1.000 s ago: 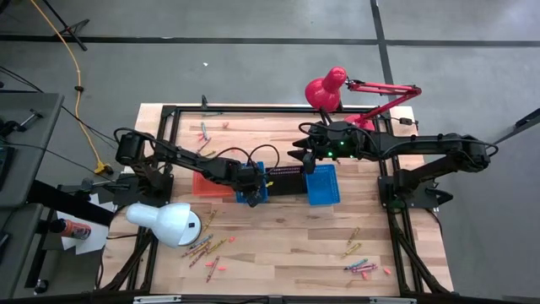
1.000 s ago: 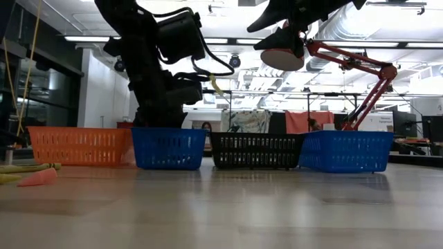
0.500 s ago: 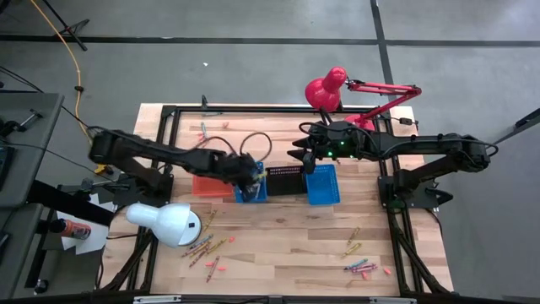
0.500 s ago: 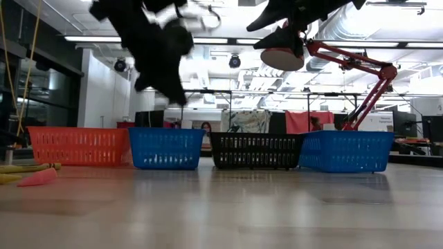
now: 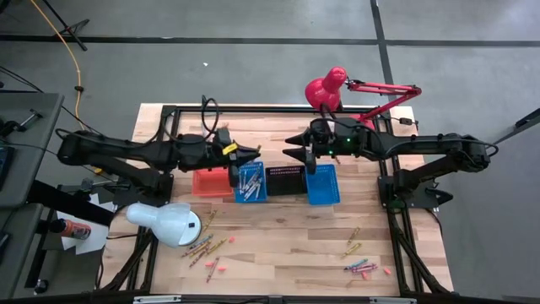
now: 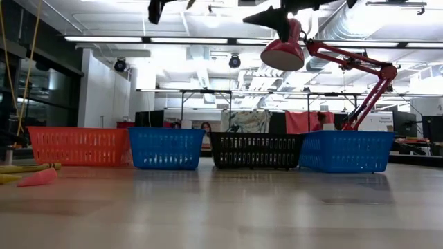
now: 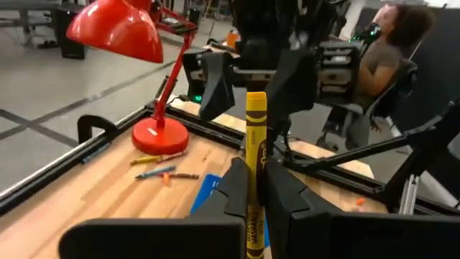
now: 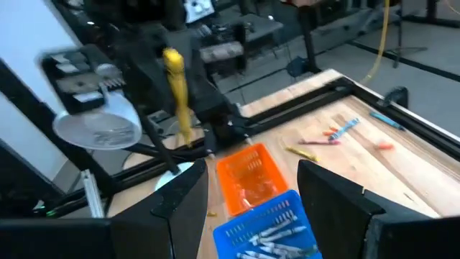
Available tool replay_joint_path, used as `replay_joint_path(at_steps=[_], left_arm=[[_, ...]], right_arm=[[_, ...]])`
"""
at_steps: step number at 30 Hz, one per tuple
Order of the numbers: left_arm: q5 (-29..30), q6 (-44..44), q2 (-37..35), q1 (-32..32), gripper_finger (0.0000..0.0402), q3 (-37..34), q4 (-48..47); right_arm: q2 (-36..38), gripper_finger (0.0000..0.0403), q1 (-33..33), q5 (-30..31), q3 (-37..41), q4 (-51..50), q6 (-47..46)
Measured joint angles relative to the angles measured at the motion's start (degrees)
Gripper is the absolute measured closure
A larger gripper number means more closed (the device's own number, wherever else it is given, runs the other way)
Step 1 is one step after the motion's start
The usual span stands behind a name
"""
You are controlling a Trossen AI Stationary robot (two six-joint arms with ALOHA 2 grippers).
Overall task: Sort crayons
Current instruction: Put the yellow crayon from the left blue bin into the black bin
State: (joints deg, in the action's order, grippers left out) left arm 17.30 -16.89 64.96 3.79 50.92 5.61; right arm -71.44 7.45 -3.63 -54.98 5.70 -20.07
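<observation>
1. Left gripper (image 5: 251, 153) closed on a yellow crayon (image 7: 256, 144), held upright between the two dark fingers (image 7: 237, 188), high above the row of baskets and pointing toward the other arm.
2. Right gripper (image 5: 291, 153) with jaws wide apart and empty, hanging in the air just opposite, above the black basket (image 5: 285, 180) and near the right blue basket (image 5: 322, 185).
3. In the right wrist view, the same yellow crayon visible beyond the open fingers, standing up in front of the orange basket (image 8: 248, 176).
4. Step in hand, as a judgement: a handover of the yellow crayon from one arm to the other, or a carry toward the basket chosen for it; cannot tell which from these pictures.
5. Left blue basket (image 5: 251, 181) already with several crayons inside, so sorting partly done.
6. Many loose crayons left on the wooden table (image 5: 287, 245): a group near the white lamp (image 5: 165, 223), a group at the front right (image 5: 361, 267), a few at the back left (image 5: 204, 132).
7. Next move probably calls for a close alignment: open jaws brought around the free upper part of the crayon, a firm closing, and only then a release by the left fingers.
8. Risk: a thin stick slipping or tilting if released too early.
</observation>
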Motion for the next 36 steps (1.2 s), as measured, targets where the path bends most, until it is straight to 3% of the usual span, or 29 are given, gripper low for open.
replay_joint_path(at_steps=[10,18,27,36], left_arm=[[1.9,0.1,2.2,-0.6,0.0401,-7.0,15.1],[-1.8,0.6,20.8,-3.4,0.0401,-4.4,27.6],[-1.8,5.5,39.6,-3.8,0.0391,6.1,22.4],[-1.8,4.0,42.6,-3.8,0.036,8.1,14.9]], right_arm=[[4.8,0.0195,0.0,-2.4,0.0,-1.2,1.1],[10.7,0.0195,0.0,-0.7,0.0,-6.7,1.1],[11.8,0.0195,0.0,0.1,0.0,-10.8,1.1],[11.8,0.0195,0.0,0.2,0.0,-12.4,1.1]])
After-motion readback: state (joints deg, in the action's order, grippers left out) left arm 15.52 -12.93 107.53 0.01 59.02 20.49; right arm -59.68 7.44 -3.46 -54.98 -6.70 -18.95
